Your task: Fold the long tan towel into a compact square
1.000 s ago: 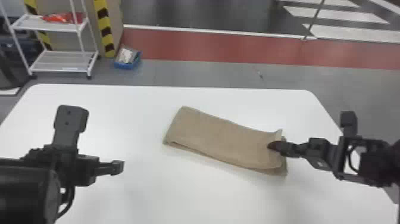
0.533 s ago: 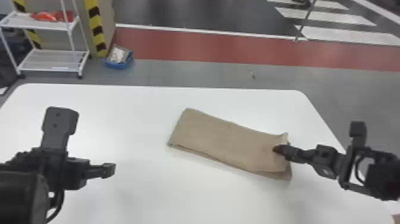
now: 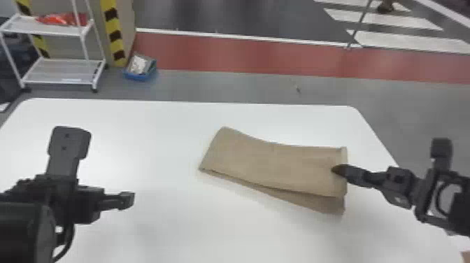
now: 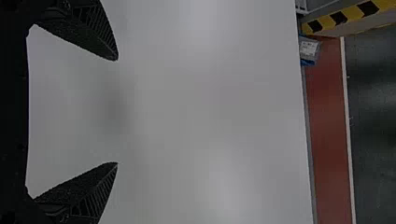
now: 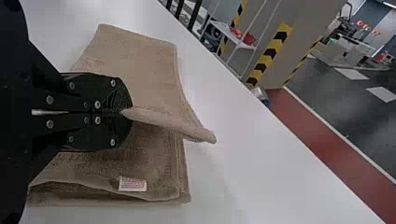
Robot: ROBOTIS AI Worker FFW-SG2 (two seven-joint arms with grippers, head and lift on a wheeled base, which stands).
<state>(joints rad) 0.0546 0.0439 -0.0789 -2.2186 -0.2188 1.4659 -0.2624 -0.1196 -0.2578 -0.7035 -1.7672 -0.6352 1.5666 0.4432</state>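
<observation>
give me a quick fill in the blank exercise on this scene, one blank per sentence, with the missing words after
The table under the tan towel is ____. The gripper pinching the towel's edge is the robot's ____ one. The left gripper, holding nothing, has its two fingers ____. The small bin on the floor beyond the table is ____.

Missing words: white; right; open; blue.

1 white label on tan towel, reddish print, unreadable
</observation>
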